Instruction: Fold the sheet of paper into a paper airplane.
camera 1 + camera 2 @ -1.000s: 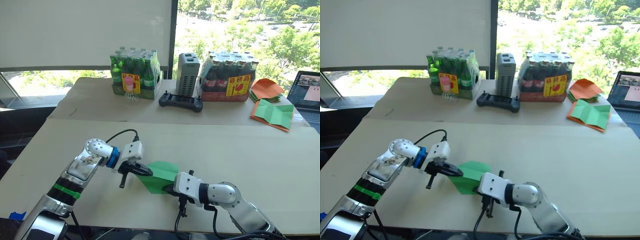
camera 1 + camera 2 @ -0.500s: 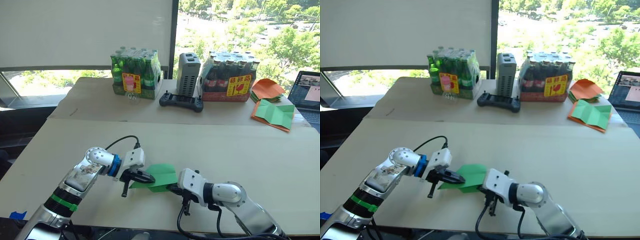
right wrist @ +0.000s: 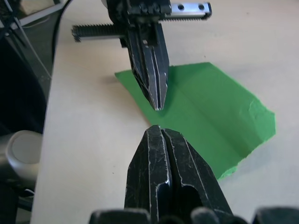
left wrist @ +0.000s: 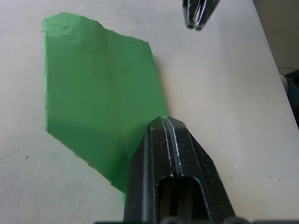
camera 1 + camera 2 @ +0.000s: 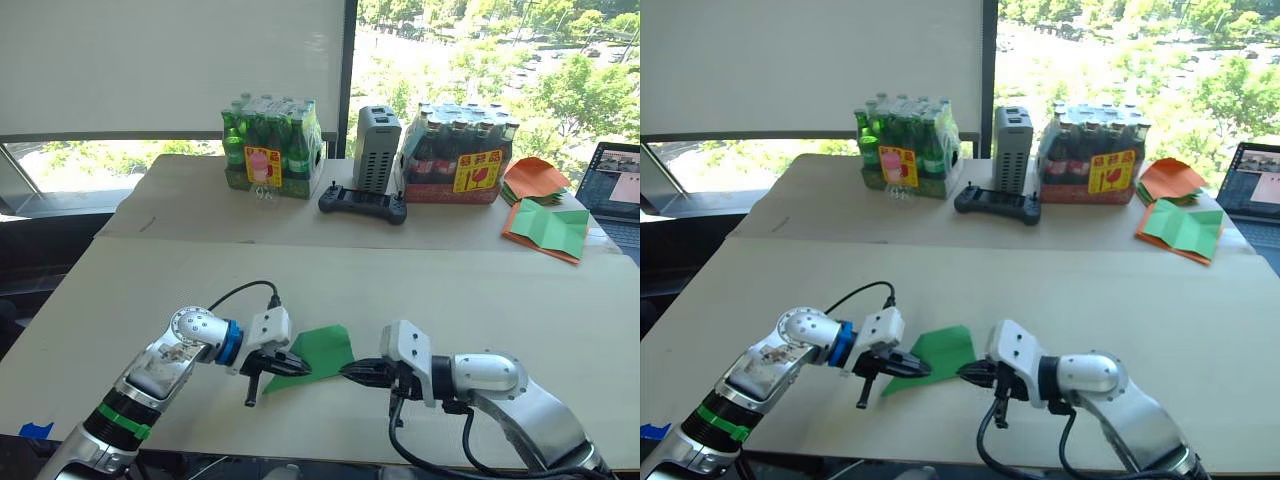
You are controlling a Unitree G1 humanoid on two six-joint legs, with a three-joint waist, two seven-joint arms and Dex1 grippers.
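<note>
Bright green sheet of paper (image 5: 318,352) on a pale beige table (image 5: 520,300).

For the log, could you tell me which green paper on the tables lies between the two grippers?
The plain green sheet of paper near the front edge, under the left gripper. The other green sheet, far right, is orange-bordered.

The sheet of paper (image 4: 93,93) is thin, matt bright green paper with soft creases and a slightly ragged edge. The tabletop (image 5: 480,290) is pale, smooth and matt. The left tool (image 4: 164,122) and right tool (image 3: 158,129) have glossy black fingers with worn edges.
</note>
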